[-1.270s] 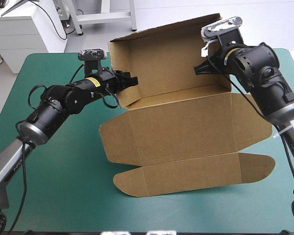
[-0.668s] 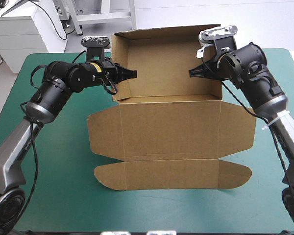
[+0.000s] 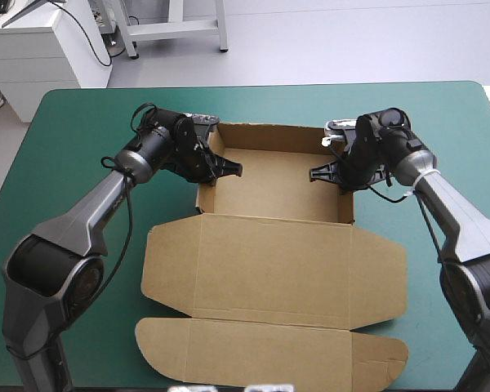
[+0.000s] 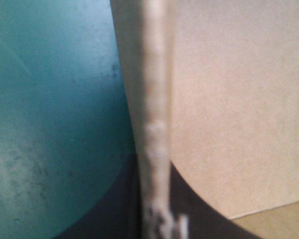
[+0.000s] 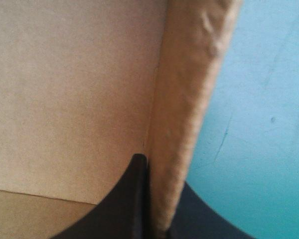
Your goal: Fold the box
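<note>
Walls of the box [image 3: 269, 261] up, lid flat on desk [image 3: 82, 122]. The left claw [image 3: 231, 170] and right claw [image 3: 314, 174] each pinch a side wall. Nearly done, I judge.

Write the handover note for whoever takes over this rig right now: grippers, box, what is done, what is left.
Left gripper: shut on the box, pinching its left side wall.
Right gripper: shut on the right side wall.
Box: an open tray on the far half of the teal-green table, walls raised. Its lid lies flat toward the near edge, tuck flap flat too.
Done: tray formed.
Left: probably release both walls and check they stay up.
</note>
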Robot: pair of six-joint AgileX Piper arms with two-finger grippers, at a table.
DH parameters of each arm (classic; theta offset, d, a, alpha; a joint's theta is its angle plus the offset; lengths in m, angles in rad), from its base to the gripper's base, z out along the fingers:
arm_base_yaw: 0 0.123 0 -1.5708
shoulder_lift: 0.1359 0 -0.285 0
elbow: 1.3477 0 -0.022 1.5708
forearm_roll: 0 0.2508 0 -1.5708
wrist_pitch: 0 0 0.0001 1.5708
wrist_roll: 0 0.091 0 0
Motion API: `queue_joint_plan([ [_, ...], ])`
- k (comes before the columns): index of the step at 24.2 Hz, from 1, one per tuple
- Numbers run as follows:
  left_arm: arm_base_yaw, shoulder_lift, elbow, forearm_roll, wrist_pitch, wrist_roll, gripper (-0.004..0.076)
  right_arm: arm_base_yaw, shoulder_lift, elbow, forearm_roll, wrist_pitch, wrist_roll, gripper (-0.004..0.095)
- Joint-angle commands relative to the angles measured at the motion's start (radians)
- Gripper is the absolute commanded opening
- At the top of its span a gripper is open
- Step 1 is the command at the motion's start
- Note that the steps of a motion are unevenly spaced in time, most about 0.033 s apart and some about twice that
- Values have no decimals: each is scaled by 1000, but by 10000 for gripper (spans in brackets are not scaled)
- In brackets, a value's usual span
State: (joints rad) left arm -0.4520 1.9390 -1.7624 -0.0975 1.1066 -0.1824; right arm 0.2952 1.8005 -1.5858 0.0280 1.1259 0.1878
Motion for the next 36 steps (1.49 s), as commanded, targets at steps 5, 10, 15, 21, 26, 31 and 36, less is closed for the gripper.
queue_joint_plan([
  [5, -14, 42, -43, -50, 44, 17, -8, -1, 63, -19, 64, 9, -89, -21],
  [10, -14, 67, -43, -39, 73, 14, -8, -1, 72, -19, 66, 1, -89, -21],
  [15, -14, 69, -56, -8, 91, 19, 6, -1, 77, -19, 62, -5, -89, -18],
  [21, -14, 69, -100, 11, 129, 19, 361, -1, 80, -51, 59, 2, -60, 317],
  [26, -14, 66, -252, 119, 182, 19, 495, -40, 80, -165, 33, 49, -22, 656],
  [31, -14, 45, -350, 121, 182, 19, 495, -40, 72, -245, -60, 120, 23, 679],
  [36, -14, -12, -377, 135, 184, 27, 411, -40, 21, -270, -66, 120, 39, 678],
])
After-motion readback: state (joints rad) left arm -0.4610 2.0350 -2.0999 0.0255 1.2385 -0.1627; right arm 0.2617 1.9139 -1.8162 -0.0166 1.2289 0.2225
